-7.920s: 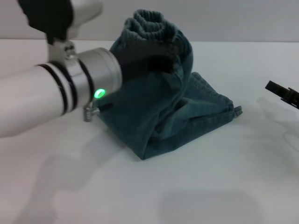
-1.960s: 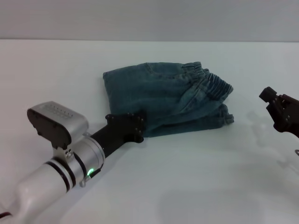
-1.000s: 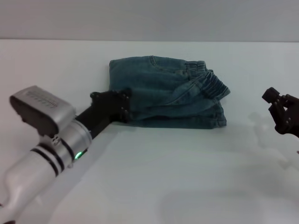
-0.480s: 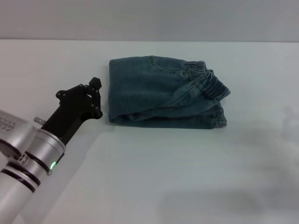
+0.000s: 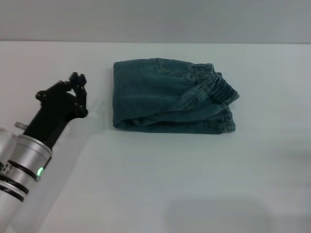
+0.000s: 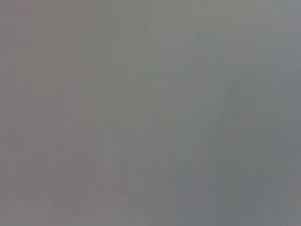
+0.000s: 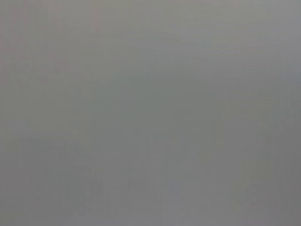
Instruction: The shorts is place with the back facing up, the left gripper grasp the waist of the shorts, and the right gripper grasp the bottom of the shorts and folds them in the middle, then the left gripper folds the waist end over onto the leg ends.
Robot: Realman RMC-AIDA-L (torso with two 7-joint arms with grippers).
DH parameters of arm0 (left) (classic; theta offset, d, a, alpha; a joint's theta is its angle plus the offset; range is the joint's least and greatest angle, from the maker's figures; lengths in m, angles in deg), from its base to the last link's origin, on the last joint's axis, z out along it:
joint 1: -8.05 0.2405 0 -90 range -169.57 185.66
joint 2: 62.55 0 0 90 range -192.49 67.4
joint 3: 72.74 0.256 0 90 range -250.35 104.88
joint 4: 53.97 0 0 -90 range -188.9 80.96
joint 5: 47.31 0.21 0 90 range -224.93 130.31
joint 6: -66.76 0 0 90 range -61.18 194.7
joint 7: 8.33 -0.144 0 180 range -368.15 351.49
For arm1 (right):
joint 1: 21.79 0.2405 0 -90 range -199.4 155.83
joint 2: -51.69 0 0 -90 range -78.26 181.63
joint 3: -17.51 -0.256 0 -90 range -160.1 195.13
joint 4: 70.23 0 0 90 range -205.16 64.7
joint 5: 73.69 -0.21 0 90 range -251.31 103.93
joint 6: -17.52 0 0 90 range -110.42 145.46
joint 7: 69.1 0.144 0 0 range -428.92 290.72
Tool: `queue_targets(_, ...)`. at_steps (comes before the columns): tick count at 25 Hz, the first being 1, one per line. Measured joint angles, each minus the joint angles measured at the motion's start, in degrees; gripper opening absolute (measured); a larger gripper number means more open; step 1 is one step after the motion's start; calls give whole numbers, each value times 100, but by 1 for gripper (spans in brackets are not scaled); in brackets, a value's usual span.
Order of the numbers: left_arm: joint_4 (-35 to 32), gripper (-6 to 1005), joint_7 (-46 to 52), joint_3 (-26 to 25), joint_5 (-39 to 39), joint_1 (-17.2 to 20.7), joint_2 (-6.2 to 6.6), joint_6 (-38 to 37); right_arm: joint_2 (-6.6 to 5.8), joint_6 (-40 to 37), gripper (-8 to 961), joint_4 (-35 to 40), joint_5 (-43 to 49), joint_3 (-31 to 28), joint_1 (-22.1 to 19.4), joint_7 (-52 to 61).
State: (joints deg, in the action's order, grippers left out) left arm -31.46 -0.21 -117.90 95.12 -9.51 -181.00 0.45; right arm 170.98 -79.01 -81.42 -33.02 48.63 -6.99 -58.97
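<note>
Blue denim, the shorts lie folded into a compact rectangle on the white table. The waist of the shorts, puckered elastic, sits on top along the bundle's right side, over the layers beneath. The left gripper hangs to the left of the shorts, apart from the cloth, holding nothing; its black fingertips sit close together, and whether they are parted I cannot tell. Both wrist views show only plain grey.

Folded denim shorts lie flat, elastic waistband on top.
</note>
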Motion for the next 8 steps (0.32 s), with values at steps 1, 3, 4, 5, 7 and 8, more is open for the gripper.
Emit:
queue_targets(1,0,115,-55,-84,-1,28,-3,-9,0,-8,133,-4,-1,-22,-31,9)
queue_targets(3,0,117,-299,-192,-4,75,-8,-66,-3,-8,133,-13,14,-23,-68,12)
queue_targets(4,0,118,-376,-190,-1,82,-8,-87,-4,-19,134,-17,39,-3,-88,12)
queue_targets(5,0,118,-376,-190,-1,82,-8,-87,-6,-97,134,-20,117,34,-126,9)
queue_targets(7,-1,118,-523,-183,0,93,-7,-127,-6,-166,134,-21,171,37,-144,-2)
queue_targets(8,-1,118,-523,-183,0,93,-7,-127,-6,-229,134,-23,219,37,-163,-16)
